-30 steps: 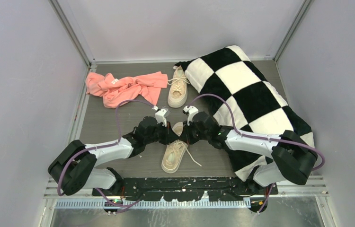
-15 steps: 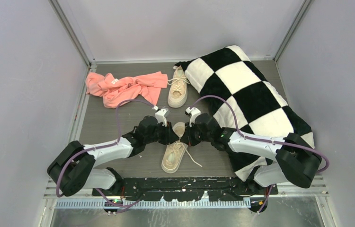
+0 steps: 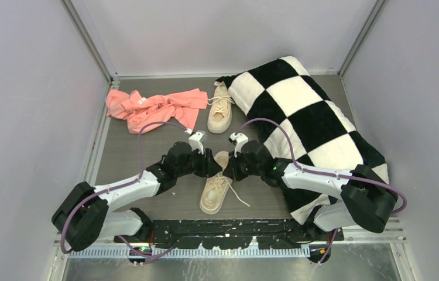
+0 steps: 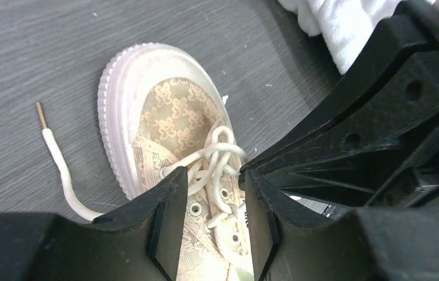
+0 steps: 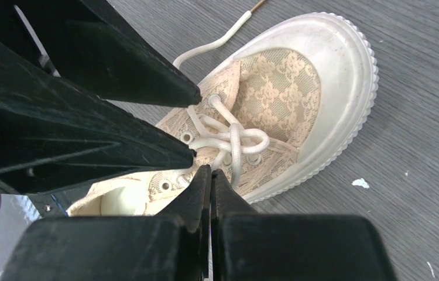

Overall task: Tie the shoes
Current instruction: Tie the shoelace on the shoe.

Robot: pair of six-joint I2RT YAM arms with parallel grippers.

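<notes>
One of the shoes, a beige lace-patterned sneaker [image 3: 214, 193], lies between my arms with its toe [image 4: 147, 82] away from them. Its cream laces [image 5: 229, 140] form a loose crossing over the eyelets. My left gripper [image 4: 214, 175] hovers open right over those laces, with nothing between its fingers [image 4: 167, 216]. My right gripper [image 5: 210, 172] is shut, its tips at the laces from the opposite side. Whether a strand is pinched there I cannot make out. One lace end [image 4: 59, 164] trails on the table. The other shoe [image 3: 220, 108] stands farther back, against the pillow.
A black-and-white checkered pillow [image 3: 311, 123] fills the right side of the table. A pink cloth [image 3: 153, 108] lies crumpled at the back left. Grey walls close in the table [image 3: 123, 152] on three sides.
My left gripper has gone from shut to open over the laces, and its arm has shifted slightly. The right gripper and both shoes have stayed put.
</notes>
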